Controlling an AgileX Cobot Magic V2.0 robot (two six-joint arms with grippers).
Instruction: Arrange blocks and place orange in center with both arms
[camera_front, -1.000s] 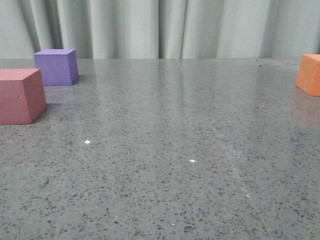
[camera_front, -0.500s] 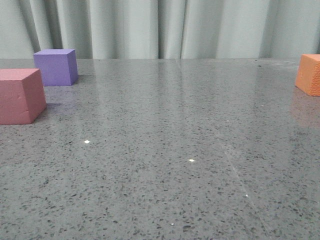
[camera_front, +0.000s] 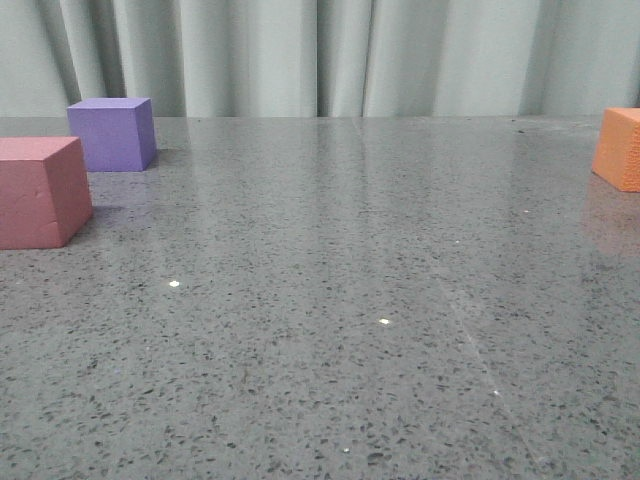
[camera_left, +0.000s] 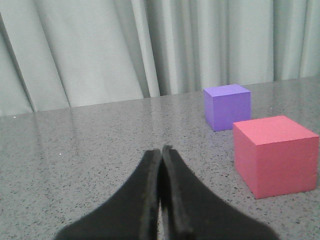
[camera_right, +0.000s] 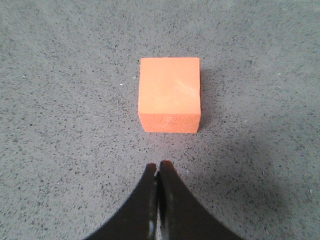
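Sitting at the far left edge of the front view, the pink cube is resting flat on the grey speckled table, partly cut off by the frame. Just behind it and a little to the right, the purple cube is standing near the pale curtain, apart from the pink one. The wide middle of the table is lying between these two and the orange cube, which is showing at the far right edge, also cut off by the frame and well apart from the others.

Neither arm is appearing in the front view. In the left wrist view, the left gripper is pointing low over the table with its fingers pressed together, clenched on nothing; the purple cube and pink cube are lying in the right half of that frame, off to one side of the fingertips. In the right wrist view, the right gripper is likewise clenched and holding nothing, hovering above the table with the orange cube sitting in the centre of the frame, just beyond the fingertips and not touching them.
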